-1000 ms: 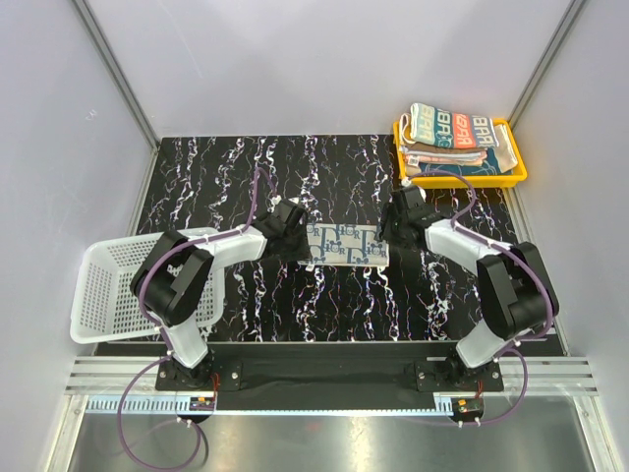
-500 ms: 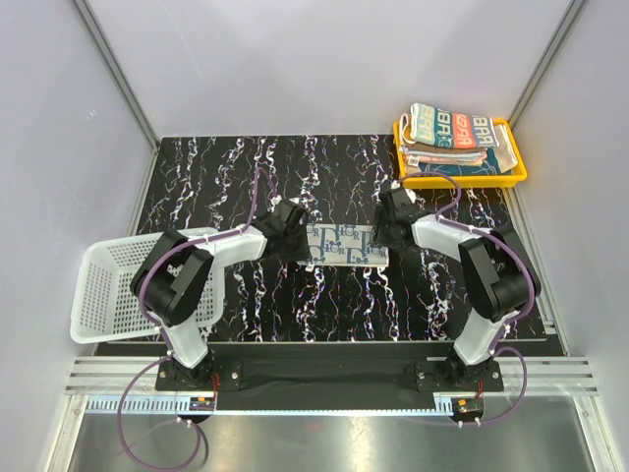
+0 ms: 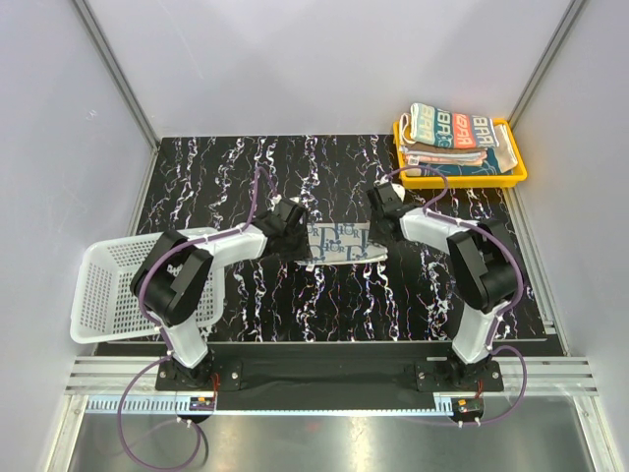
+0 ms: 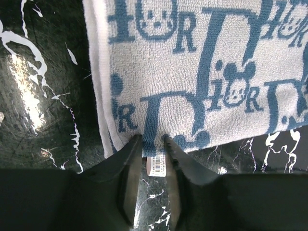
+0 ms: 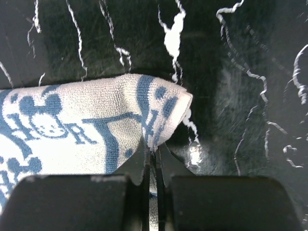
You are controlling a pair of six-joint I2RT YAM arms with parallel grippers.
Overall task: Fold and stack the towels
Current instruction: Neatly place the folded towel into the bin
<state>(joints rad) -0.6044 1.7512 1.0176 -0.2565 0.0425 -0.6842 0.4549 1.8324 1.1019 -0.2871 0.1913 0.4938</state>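
Note:
A white towel with navy lettering and mouse figures [image 3: 339, 242] lies mid-table between my two grippers. My left gripper [image 3: 301, 232] sits at its left edge; in the left wrist view the jaws [image 4: 153, 140] stand slightly apart, open, with the towel's [image 4: 202, 72] hem and a barcode tag between the tips. My right gripper [image 3: 378, 224] is shut on the towel's right edge. In the right wrist view [image 5: 153, 149] the pinched fold of towel [image 5: 72, 139] bulges up off the black tabletop.
A yellow tray [image 3: 511, 177] at the back right holds a stack of folded towels [image 3: 457, 128], teal-red lettered on top. A white mesh basket [image 3: 103, 295] hangs over the table's left edge. Grey walls close in on three sides.
The right gripper moved left toward the towel and shut on its right edge, pinching it into a fold; the towel looks about as wide as before. The left jaws opened a little at the left edge.

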